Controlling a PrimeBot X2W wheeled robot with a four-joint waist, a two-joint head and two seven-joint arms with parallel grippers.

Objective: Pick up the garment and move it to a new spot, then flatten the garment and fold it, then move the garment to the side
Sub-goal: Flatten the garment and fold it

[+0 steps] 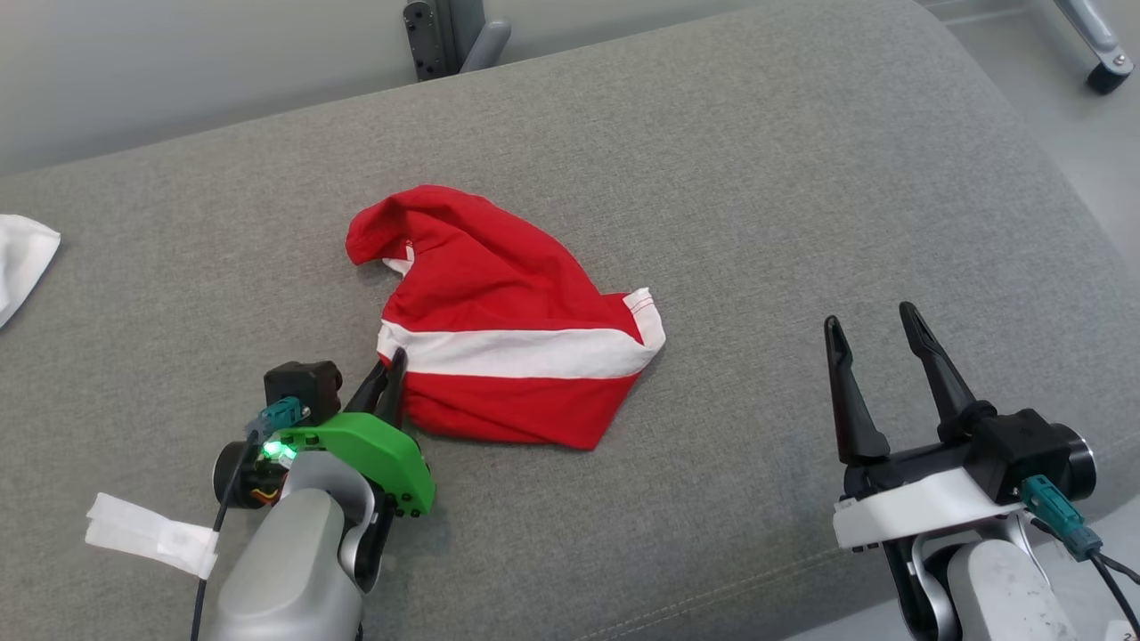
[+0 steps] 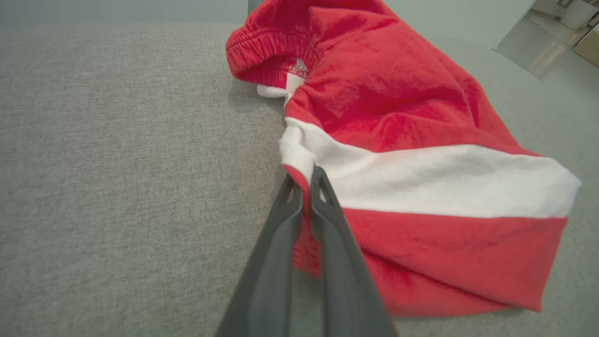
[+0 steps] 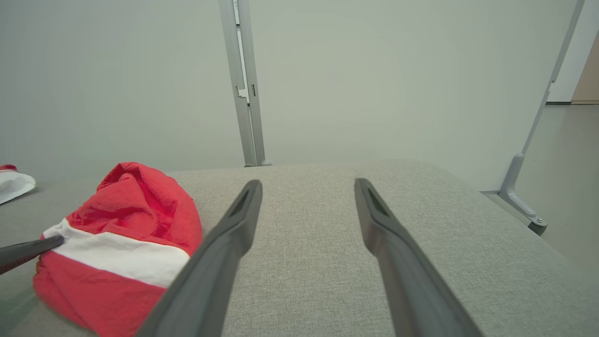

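The garment (image 1: 499, 329) is a pair of red shorts with a white stripe, lying crumpled on the grey cushion. My left gripper (image 1: 394, 363) is shut on the garment's near left edge, where the white stripe meets the red. The left wrist view shows red cloth (image 2: 421, 117) pinched between the two dark fingers (image 2: 327, 220), with the elastic waistband bunched up at the far end. To the right, well apart from the garment, my right gripper (image 1: 871, 322) stands open with nothing between its fingers. In the right wrist view the garment (image 3: 117, 234) lies at the lower left.
A grey upholstered surface (image 1: 757, 223) carries everything. A white cloth (image 1: 22, 258) lies at its far left edge. White tape (image 1: 147, 534) hangs by my left forearm. A metal frame post (image 3: 243, 84) stands behind the cushion, and a wheeled stand leg (image 1: 1100, 53) sits at the top right.
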